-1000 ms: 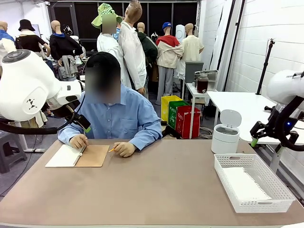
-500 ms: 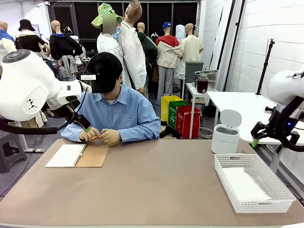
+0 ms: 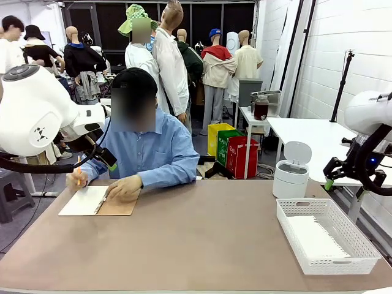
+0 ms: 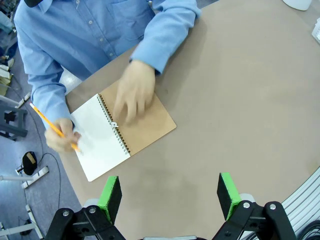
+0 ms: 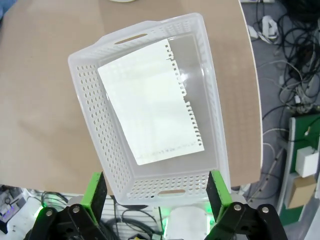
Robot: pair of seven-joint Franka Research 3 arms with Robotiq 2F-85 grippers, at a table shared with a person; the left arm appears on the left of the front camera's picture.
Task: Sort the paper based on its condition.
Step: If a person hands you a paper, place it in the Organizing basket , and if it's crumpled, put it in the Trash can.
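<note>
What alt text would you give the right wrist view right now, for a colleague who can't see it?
A white perforated basket sits on the brown table, holding one flat white sheet of paper with a torn spiral-hole edge. The right gripper hangs open above the basket's near end, holding nothing.

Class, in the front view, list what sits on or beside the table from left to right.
Pencil → notebook → bin → basket with a paper in it.

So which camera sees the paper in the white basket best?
The right wrist view: it looks straight down on the paper lying flat in the basket, torn holes along one edge. The front view shows it only at a slant, over the basket's walls.
</note>
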